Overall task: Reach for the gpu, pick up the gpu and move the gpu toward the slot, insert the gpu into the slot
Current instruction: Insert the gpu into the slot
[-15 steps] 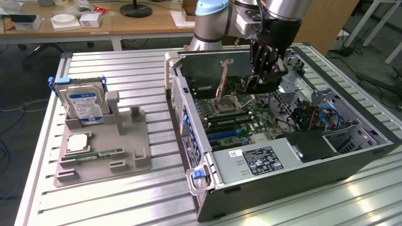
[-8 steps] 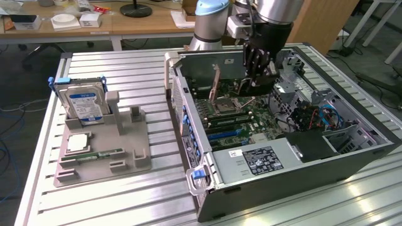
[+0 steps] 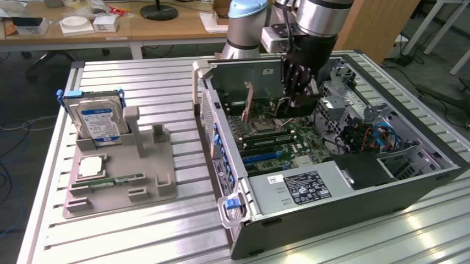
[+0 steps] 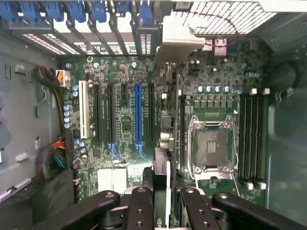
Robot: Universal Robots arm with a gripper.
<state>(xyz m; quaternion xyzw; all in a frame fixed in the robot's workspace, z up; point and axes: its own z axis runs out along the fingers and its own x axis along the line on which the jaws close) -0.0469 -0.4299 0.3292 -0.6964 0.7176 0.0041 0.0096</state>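
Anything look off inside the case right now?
Nothing damaged or loose. The gripper holds the gpu over the board, but it hangs beside the slot, toward the CPU socket, not over it.

The arm (image 3: 323,16) hangs steeply from above, its silver wrist section near vertical. The black end effector (image 3: 298,96) points straight down. In the wrist view its linked fingers (image 4: 141,208) stand on either side of the gpu (image 4: 161,167). The inner pair is drawn in and pinches the card edge-on. The outer links splay outward to both sides.
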